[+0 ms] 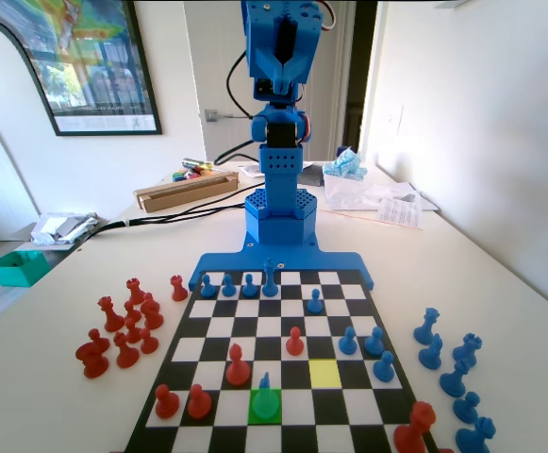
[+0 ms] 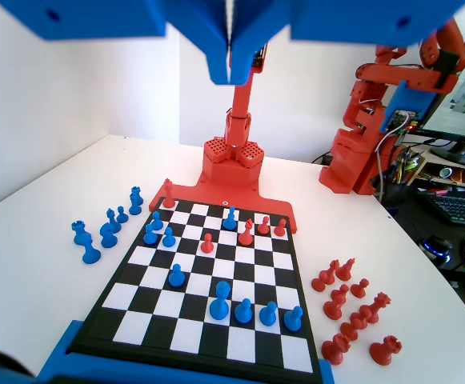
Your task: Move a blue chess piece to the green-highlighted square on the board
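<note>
The blue chess piece (image 1: 265,398) with its thin pointed tip stands upright on the green-highlighted square (image 1: 265,412), near the front of the board (image 1: 283,326) in the fixed view. In the wrist view the same piece (image 2: 230,218) stands near the far end of the board (image 2: 216,264), among red pieces. My gripper (image 1: 285,52) is raised high above the arm's base, far from the piece. In the wrist view the gripper (image 2: 230,70) hangs at the top edge, its jaws pressed together with nothing between them.
A yellow square (image 1: 324,372) lies one row behind and to the right of the green one. Red pieces (image 1: 239,366) and blue pawns (image 1: 375,342) stand on the board. Captured red pieces (image 1: 123,326) sit left of it, blue ones (image 1: 453,363) right. A cardboard box (image 1: 184,189) lies behind the arm.
</note>
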Available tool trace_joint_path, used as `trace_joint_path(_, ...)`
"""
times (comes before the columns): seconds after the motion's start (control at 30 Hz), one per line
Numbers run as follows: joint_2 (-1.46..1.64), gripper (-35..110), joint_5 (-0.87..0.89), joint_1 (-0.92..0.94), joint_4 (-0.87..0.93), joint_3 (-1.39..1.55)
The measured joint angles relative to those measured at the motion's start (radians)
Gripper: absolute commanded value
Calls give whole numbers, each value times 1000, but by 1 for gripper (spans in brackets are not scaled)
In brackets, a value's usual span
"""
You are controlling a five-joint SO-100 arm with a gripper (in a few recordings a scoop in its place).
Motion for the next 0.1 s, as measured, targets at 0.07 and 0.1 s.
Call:
trace_joint_path(0.07, 0, 1, 0, 0, 0, 0)
trace_joint_path(0.1, 0, 1, 0, 0, 0, 0)
